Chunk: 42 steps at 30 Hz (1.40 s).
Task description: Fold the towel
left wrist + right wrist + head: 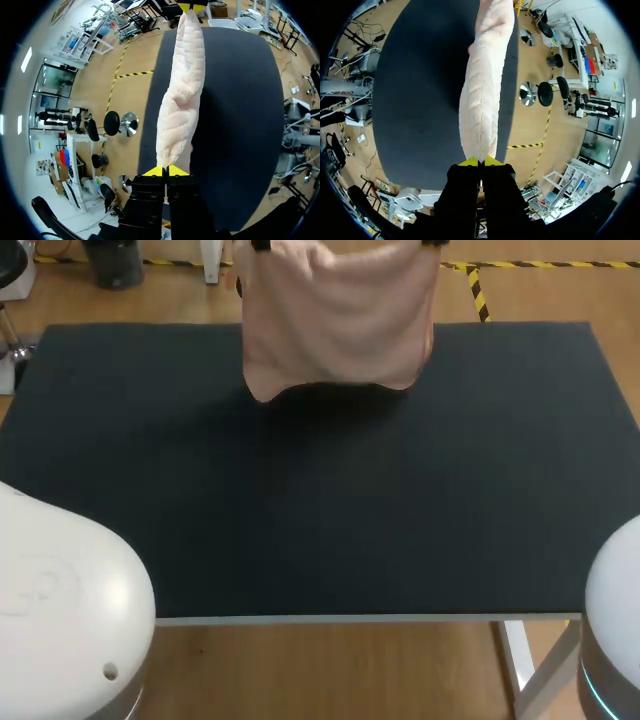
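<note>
Pale pink terry towel [340, 315] hangs over the far middle of the black rectangular surface [320, 500], spread between the two arms. The left pincer [166, 171] is narrowed onto one upper corner, pinching the cloth from both sides. The right pincer [481, 161] grips the opposite upper corner in the same way. The lower hem hangs close to the surface; contact cannot be judged. The step in hand is probably laying the cloth flat. Both corners should descend level and at matched speed, drawn toward the near side with the top edge taut, so that the hem lands first without creases.
</note>
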Each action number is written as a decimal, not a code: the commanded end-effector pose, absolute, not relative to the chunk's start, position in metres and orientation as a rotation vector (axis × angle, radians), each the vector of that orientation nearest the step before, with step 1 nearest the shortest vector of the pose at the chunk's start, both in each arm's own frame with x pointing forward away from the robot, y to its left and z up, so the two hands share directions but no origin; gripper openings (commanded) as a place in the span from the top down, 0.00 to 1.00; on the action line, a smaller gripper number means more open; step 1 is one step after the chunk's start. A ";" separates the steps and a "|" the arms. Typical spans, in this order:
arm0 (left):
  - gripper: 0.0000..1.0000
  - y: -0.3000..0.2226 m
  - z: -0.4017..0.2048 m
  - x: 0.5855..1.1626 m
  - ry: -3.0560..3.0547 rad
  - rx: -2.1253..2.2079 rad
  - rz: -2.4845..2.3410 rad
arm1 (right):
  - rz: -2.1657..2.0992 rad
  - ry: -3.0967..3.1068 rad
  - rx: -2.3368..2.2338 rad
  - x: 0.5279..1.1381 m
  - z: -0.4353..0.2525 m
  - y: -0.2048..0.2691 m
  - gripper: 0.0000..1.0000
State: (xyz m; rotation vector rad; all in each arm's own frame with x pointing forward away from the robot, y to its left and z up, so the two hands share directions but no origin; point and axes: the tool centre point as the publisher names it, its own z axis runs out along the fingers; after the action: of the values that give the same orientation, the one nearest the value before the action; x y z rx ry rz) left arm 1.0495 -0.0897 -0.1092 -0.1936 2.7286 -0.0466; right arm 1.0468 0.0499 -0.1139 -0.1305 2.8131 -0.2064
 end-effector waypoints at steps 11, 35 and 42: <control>1.00 -0.079 -0.160 0.960 2.892 -0.187 -0.128 | -0.118 2.980 -0.091 0.984 -0.172 0.024 1.00; 1.00 -0.077 -0.228 0.912 3.098 -0.291 -0.142 | -0.090 3.160 0.021 0.935 -0.239 0.025 1.00; 1.00 -0.081 -0.282 0.942 3.206 -0.347 -0.167 | -0.074 3.231 0.203 0.962 -0.293 0.019 1.00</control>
State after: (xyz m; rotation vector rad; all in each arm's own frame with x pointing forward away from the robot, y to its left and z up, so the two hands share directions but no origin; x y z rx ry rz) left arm 0.9159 -0.0711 -0.2500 -0.3428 3.1104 -0.1590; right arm 0.9413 0.0173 -0.2634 0.1905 3.1730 -0.0469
